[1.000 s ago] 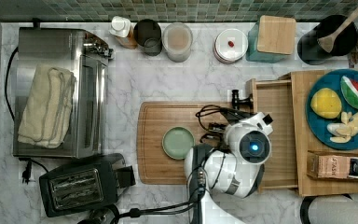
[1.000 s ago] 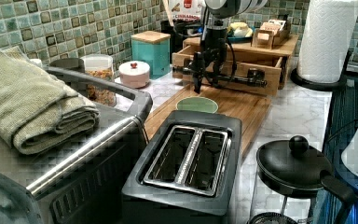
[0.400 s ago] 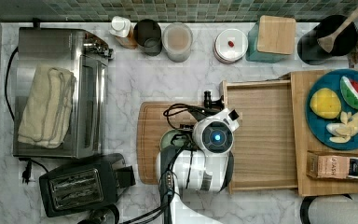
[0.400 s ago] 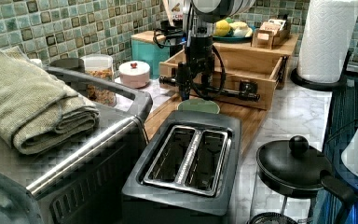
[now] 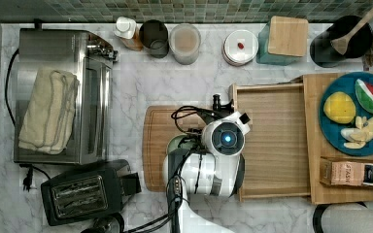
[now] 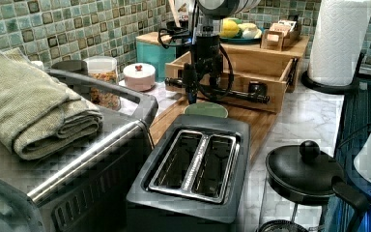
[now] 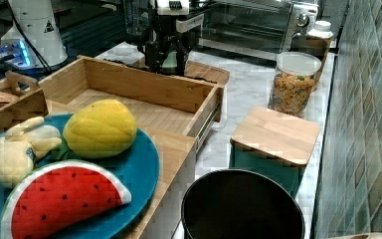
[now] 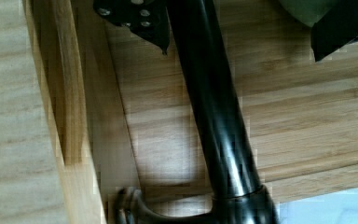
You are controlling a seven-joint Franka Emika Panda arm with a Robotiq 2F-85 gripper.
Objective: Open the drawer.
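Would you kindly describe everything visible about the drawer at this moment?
The drawer is light wood, a wide shallow tray with nothing in it, pulled well out from under the wooden shelf that carries the blue plate. Its long black bar handle stands on two posts and overhangs the cutting board. The pincer straddles the handle.

One drawer [image 5: 274,141], center right of the top view, and one cutting board [image 5: 156,145] at center. One toaster oven [image 5: 63,92] at left carries one folded towel [image 5: 46,116]; one toaster [image 5: 80,194] sits at lower left. Six containers line the top edge: one bottle [image 5: 126,31], one dark cup [image 5: 154,36], one glass jar [image 5: 185,42], one white lidded dish [image 5: 240,46], one teal canister [image 5: 282,39], one black crock. One blue plate [image 5: 337,131] at right, one green bowl [image 6: 206,110] in the left view's center.
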